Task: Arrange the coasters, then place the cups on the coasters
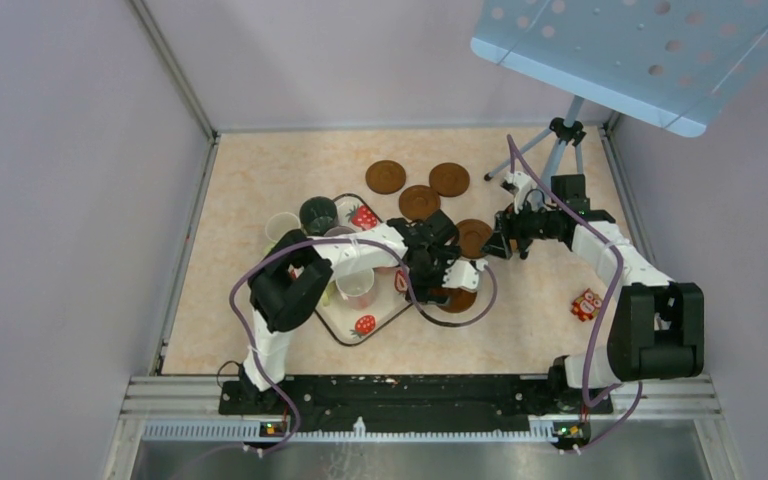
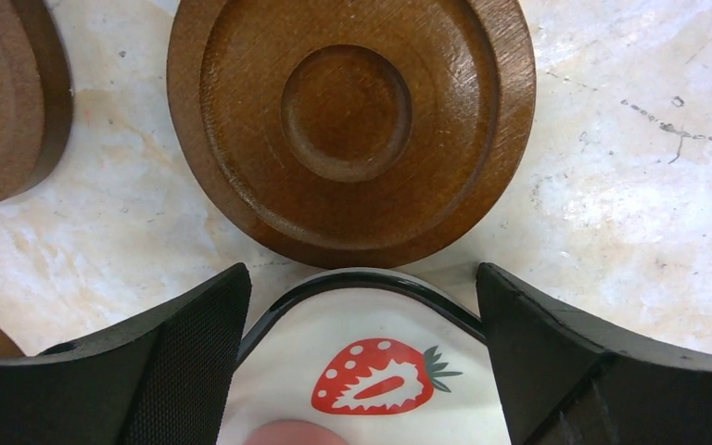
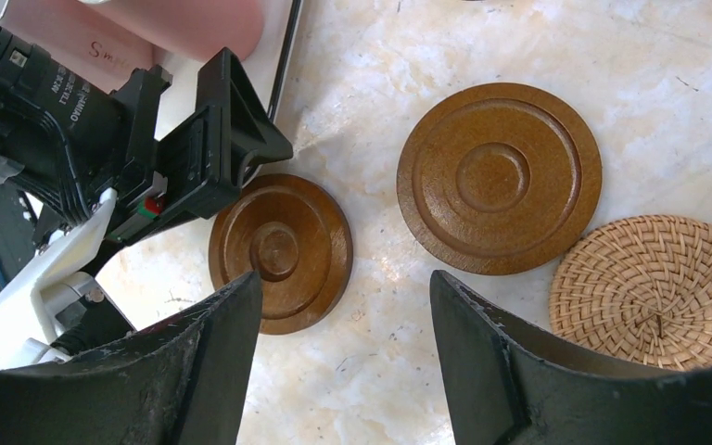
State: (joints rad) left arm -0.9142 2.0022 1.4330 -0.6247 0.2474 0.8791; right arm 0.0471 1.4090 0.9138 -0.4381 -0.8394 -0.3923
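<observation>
Three dark brown coasters (image 1: 385,176) (image 1: 449,179) (image 1: 419,202) lie at the back, and a fourth (image 1: 474,237) lies by my right gripper (image 1: 505,245). My left gripper (image 1: 450,275) hovers open over the tray corner (image 2: 371,371); a brown coaster (image 2: 350,120) lies just ahead of its fingertips. The right gripper (image 3: 346,283) is open over bare table, with a small brown coaster (image 3: 280,252) beside its left finger, a larger one (image 3: 499,176) ahead and a woven tan coaster (image 3: 654,289) on the right. Cups stand on the tray: a dark one (image 1: 317,213), a pale one (image 1: 282,227) and a pink one (image 1: 355,287).
The white strawberry-print tray (image 1: 345,325) lies left of centre under the left arm. A tripod (image 1: 560,140) with a blue perforated panel (image 1: 650,50) stands at the back right. A small red packet (image 1: 587,304) lies near the right arm. Walls enclose the table.
</observation>
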